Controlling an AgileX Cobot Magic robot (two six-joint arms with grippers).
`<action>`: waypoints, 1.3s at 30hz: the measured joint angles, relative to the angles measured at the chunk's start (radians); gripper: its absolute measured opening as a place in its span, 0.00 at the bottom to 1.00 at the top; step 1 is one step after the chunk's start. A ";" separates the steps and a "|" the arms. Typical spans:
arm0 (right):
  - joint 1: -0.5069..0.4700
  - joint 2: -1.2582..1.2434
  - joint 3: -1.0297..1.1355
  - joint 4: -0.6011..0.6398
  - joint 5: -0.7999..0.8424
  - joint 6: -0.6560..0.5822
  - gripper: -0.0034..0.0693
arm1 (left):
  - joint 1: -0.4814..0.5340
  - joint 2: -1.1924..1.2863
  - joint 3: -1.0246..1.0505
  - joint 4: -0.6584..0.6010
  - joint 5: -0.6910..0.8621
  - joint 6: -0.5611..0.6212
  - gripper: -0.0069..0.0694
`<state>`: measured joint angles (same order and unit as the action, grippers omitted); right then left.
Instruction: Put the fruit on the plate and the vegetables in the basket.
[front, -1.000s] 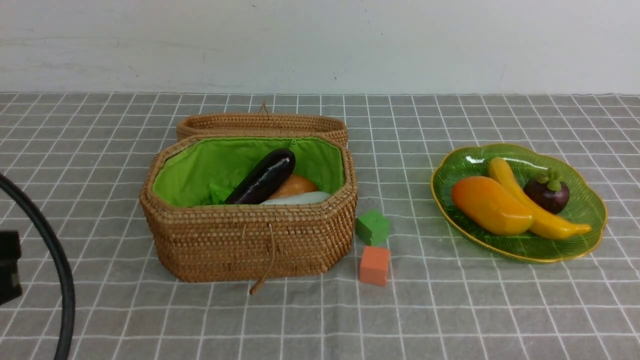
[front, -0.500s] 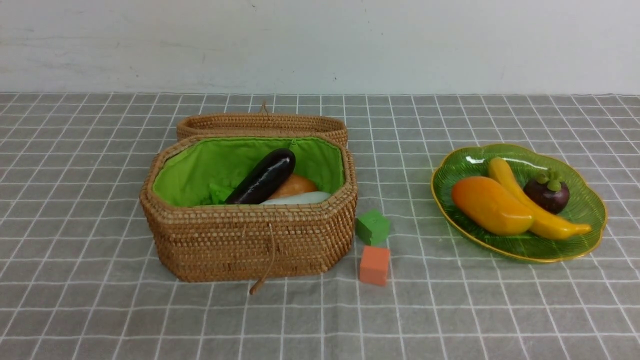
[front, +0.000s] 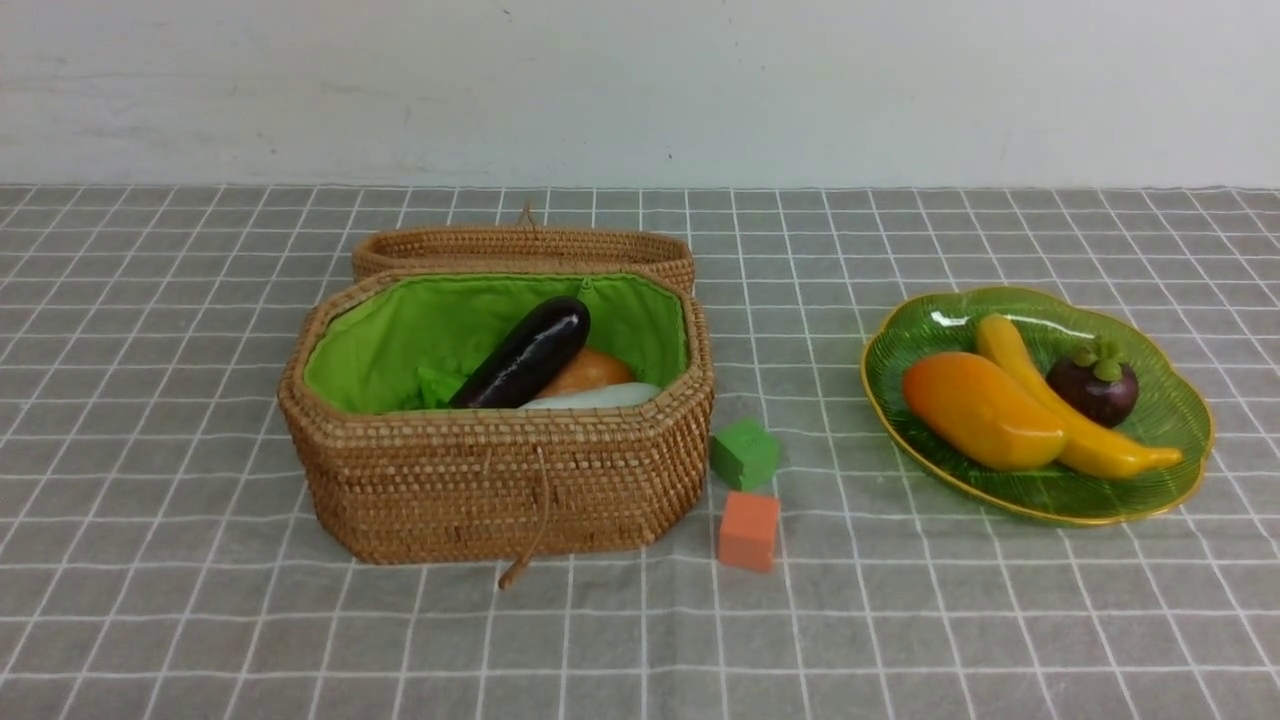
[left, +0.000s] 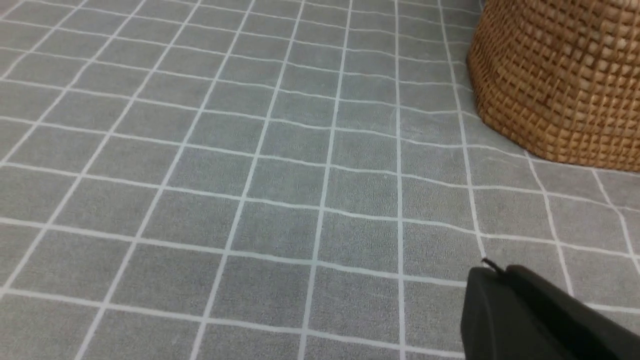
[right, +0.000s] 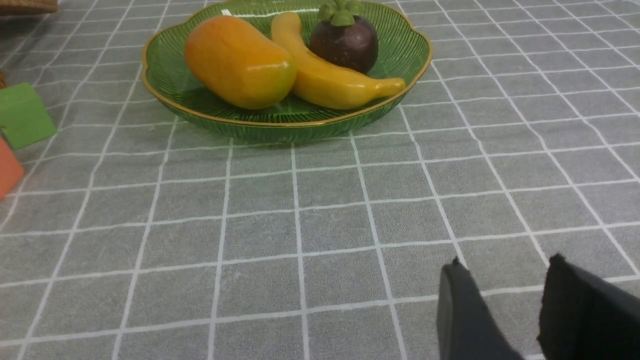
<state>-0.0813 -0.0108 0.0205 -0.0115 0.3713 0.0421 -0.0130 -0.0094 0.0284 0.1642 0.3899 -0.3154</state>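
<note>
- Pincers first: my left gripper (left: 487, 272) was clenched on nothing above the cloth; my right gripper (right: 505, 285) stood parted and empty.
- Orange cube (front: 748, 531) lay nearest, green cube (front: 745, 454) just behind.
- Basket (front: 500, 480) held eggplant (front: 525, 353), potato (front: 592, 372), radish (front: 595, 397) and pod (front: 432, 385).
- Plate (front: 1170, 450) carried mango (front: 980, 410), banana (front: 1060, 400) and mangosteen (front: 1093, 387).
- Lid (front: 520, 245) sat behind the basket.

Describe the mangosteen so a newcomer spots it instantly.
Find the green glass plate on the robot's right side of the grey checked cloth. Three fruits lie on it; the mangosteen sits behind the banana. It is the only small, round, dark purple one, with a green leafy cap.
</note>
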 joint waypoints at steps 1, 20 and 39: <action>0.000 0.000 0.000 0.000 0.000 -0.001 0.38 | 0.000 0.000 0.000 0.000 0.000 0.001 0.10; 0.000 0.000 0.000 0.000 0.000 -0.002 0.38 | 0.000 0.000 0.000 0.003 -0.001 0.001 0.11; 0.000 0.000 0.000 0.000 0.000 -0.002 0.38 | 0.000 0.000 0.000 0.003 -0.008 0.001 0.14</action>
<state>-0.0813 -0.0108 0.0205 -0.0115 0.3713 0.0398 -0.0130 -0.0094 0.0286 0.1672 0.3820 -0.3142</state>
